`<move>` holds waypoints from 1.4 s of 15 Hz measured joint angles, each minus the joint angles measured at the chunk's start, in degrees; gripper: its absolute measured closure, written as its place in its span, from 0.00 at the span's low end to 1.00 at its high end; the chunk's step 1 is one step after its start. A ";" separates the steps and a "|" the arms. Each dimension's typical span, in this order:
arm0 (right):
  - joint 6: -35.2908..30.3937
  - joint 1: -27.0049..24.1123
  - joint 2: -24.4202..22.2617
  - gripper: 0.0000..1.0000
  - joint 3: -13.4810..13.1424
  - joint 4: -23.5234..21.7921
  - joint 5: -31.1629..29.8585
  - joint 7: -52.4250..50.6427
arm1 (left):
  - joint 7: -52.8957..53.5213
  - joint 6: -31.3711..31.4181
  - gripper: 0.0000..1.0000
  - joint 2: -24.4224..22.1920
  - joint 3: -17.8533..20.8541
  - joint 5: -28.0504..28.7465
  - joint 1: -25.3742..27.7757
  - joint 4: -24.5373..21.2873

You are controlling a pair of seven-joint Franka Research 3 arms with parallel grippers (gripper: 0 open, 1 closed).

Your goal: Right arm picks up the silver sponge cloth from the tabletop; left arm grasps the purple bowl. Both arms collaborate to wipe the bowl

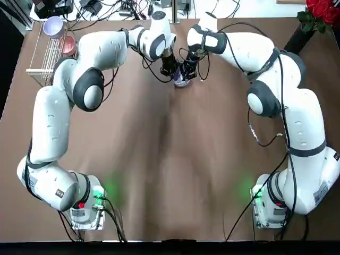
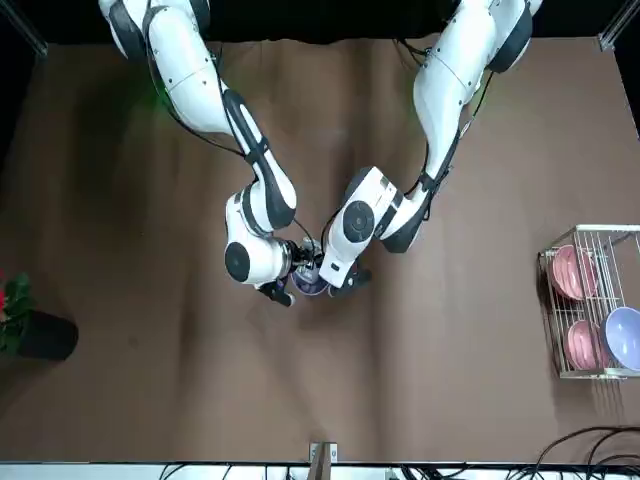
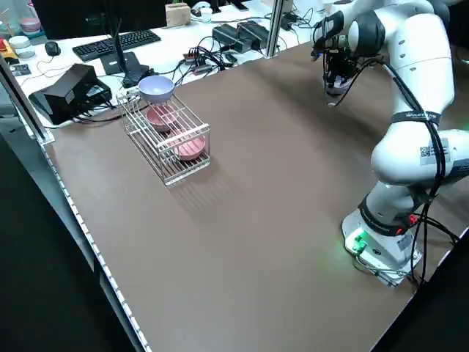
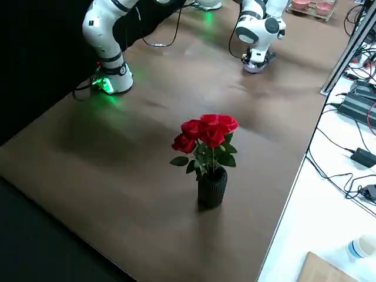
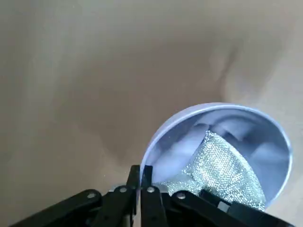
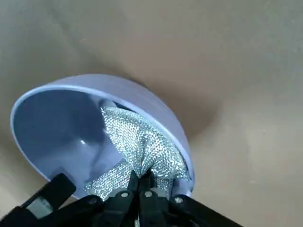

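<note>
- The job as a whole: I judge it to be at the wiping stage. Both pickups are done; wiping round the inside and finishing are left, and I can't tell how much is wiped.
- The purple bowl is tilted between my two arms, seemingly clear of the table, around the middle of its far side.
- The silver sponge cloth is bunched inside it, against the inner wall.
- My left gripper, at the bowl's edge, has its fingers closed over the rim.
- My right gripper, reaching into the bowl's mouth, pinches a fold of the cloth between its fingers.
- The tabletop stretches out wide, brown and matte under both arms.
- Beyond it a white desk carries a monitor, a keyboard and tangled cables.
- A wire rack stands on my left side, holding two pink bowls and another lavender bowl.
- On my right side, red roses stand in a dark ribbed vase.
- Smallest, a paper cup sits near a wooden board off the table.
</note>
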 joint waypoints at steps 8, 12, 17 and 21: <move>4.13 -0.01 0.01 0.98 -0.28 0.38 -1.76 -5.46 | 0.00 0.05 0.96 0.00 0.04 0.00 0.56 0.51; 4.28 0.00 0.01 0.98 -0.41 1.47 -3.45 -5.65 | 0.00 0.05 0.96 0.00 0.03 0.00 0.54 0.85; 4.22 -0.17 -0.52 0.98 -1.35 2.88 -3.53 -5.71 | 0.03 -0.19 0.96 -0.01 0.04 0.00 0.55 0.99; 3.72 -0.89 -1.11 0.98 -1.78 3.27 -3.55 -5.73 | 0.07 -0.30 0.96 -0.01 0.04 0.00 0.55 0.99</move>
